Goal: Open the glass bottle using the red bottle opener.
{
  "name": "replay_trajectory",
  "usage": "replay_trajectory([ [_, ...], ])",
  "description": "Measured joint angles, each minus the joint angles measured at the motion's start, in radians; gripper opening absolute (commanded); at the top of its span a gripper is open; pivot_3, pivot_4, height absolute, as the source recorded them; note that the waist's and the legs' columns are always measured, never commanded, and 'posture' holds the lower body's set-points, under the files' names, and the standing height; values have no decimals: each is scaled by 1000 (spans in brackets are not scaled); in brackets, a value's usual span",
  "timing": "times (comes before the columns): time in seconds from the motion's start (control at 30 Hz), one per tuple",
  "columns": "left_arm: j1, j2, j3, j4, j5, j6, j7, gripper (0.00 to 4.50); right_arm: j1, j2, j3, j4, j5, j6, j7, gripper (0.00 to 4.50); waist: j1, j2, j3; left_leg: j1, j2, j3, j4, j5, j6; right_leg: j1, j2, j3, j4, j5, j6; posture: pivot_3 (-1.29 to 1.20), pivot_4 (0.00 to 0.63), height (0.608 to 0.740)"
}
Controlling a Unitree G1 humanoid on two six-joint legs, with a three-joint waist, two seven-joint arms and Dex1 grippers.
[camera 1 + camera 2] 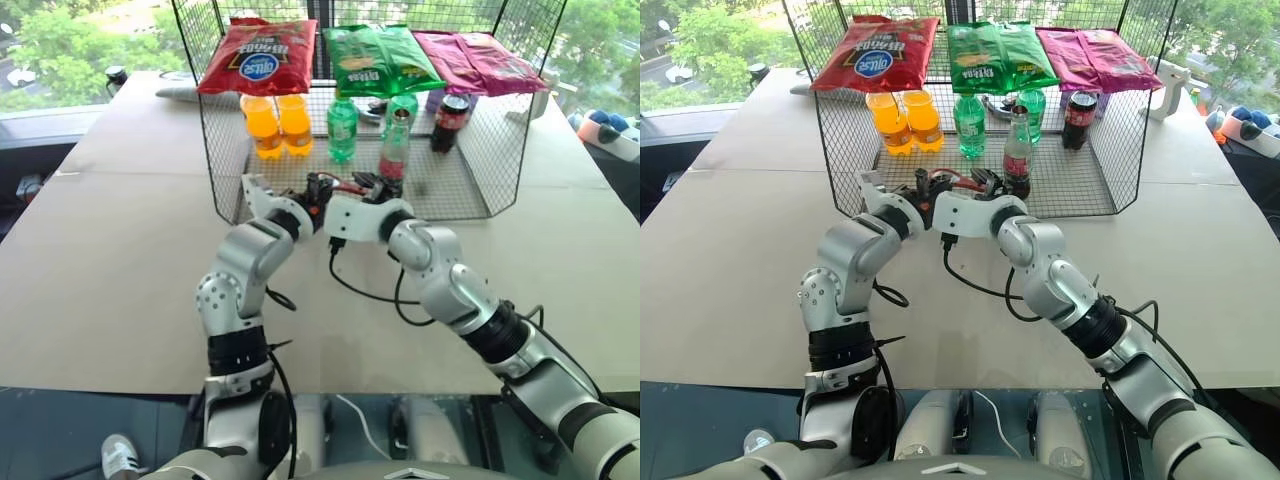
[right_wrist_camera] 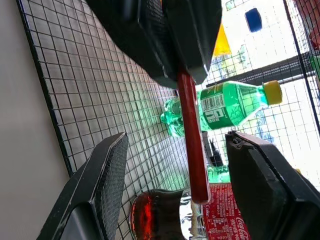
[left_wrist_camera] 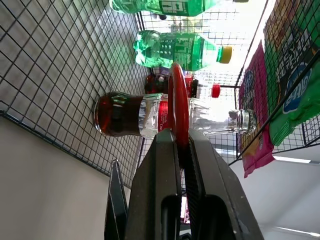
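**At the mouth of the wire basket, the opener sits in the left claw alone**

Just in front of the wire basket (image 1: 470,165) on the desk (image 1: 120,260), the two claws meet almost tip to tip. The left claw (image 3: 181,145) is clamped tight on the red bottle opener (image 3: 178,100), its two black fingers pressed flat against the narrow handle so the oval ring juts out past the fingertips, seen edge-on. The right claw (image 2: 172,165) stands spread, its fingers (image 2: 107,170) well apart on either side of the opener's red shaft and touching nothing that I can make out; the opener passes through the gap between them.

Directly beyond both claws, inside the basket, stands the glass bottle (image 1: 394,145), upright, dark cola in its lower part, a red label round the middle. From the left wrist the opener's ring lies across the bottle's label; whether it touches the glass I cannot tell.

Farther behind the claws are a green plastic bottle (image 1: 342,128), two orange drinks (image 1: 280,125) and a dark cola bottle (image 1: 449,122), with snack bags (image 1: 258,55) lying along the basket's top.
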Motion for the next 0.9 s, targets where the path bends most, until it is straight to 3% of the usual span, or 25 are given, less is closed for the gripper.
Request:
replay_trajectory([
  [0.1, 7, 5, -7, -3, 1, -1, 0, 0, 0, 10, -13, 11, -8, -1, -5, 894, 0, 0, 0, 0, 0, 0, 0, 0, 0, 0, 0, 0, 0, 0, 0, 0, 150, 740],
  [0.6, 26, 26, -35, -2, -1, 6, -42, 0, 0, 43, -26, 13, -37, -2, 8, 894, 0, 0, 0, 0, 0, 0, -1, 0, 0, 0, 0, -1, -1, 0, 0, 0, 150, 740],
  [0.7, 26, 29, -36, -2, -4, 10, -44, 0, 0, 51, -26, 14, -41, -3, 11, 77, 0, 0, 0, 0, 0, 0, -1, 0, 0, 0, 0, -1, -1, 0, 0, 0, 150, 740],
  [0.9, 26, 33, -39, -2, -4, 11, -42, 0, 0, 51, -21, 17, -62, -6, 21, 33, 0, 0, 0, 0, 0, 0, -2, 0, 0, 0, 0, -1, -2, -1, -1, 0, 150, 740],
])
